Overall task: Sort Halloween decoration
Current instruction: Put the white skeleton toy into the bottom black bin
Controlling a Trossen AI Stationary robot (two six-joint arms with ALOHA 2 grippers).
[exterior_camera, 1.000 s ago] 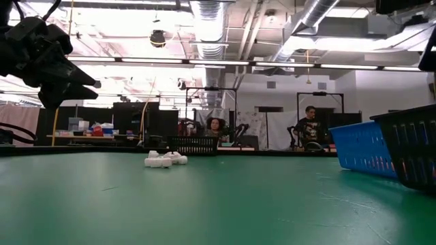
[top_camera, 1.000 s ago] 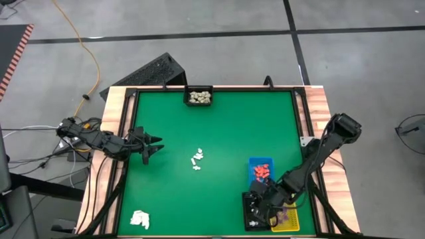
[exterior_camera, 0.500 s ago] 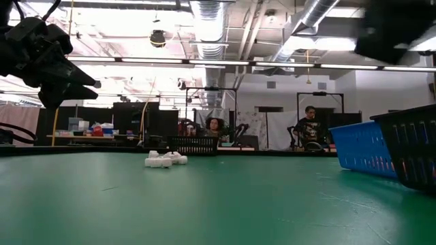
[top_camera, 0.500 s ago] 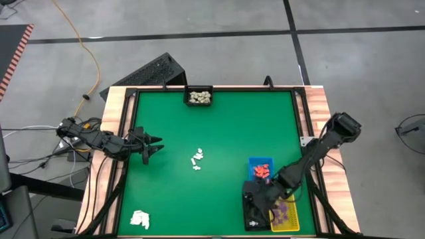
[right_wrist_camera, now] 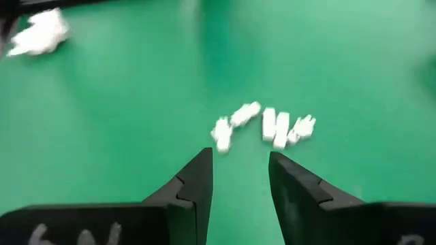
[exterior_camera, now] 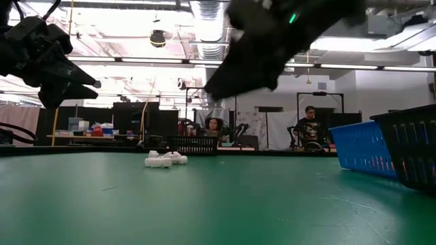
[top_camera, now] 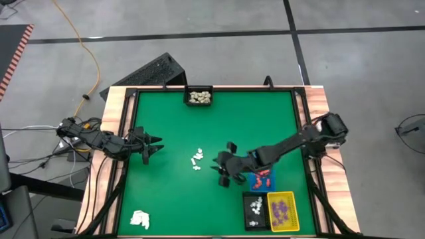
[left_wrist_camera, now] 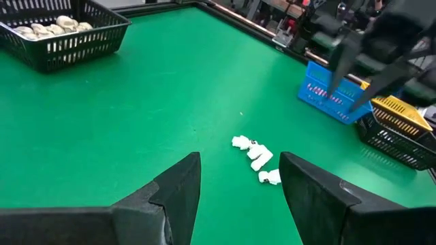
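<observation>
Several tiny white figurine pieces lie loose on the green table near its middle; they also show in the low view, the left wrist view and the right wrist view. My right gripper is open and empty above the table, just right of these pieces, pointing at them. My left gripper is open and empty, held above the table's left side. Orange-red pieces lie in a blue tray, purple ones in a yellow tray, white ones in a black tray.
A black tray with cream pieces stands at the far edge. A white wad of paper-like material lies at the near left corner. The three small trays stand together at the near right. People sit in the room beyond the table.
My right gripper has swung from above the black tray at the near right toward the table's middle, going left and farther, and now stands beside the loose white pieces. The pieces have not moved.
</observation>
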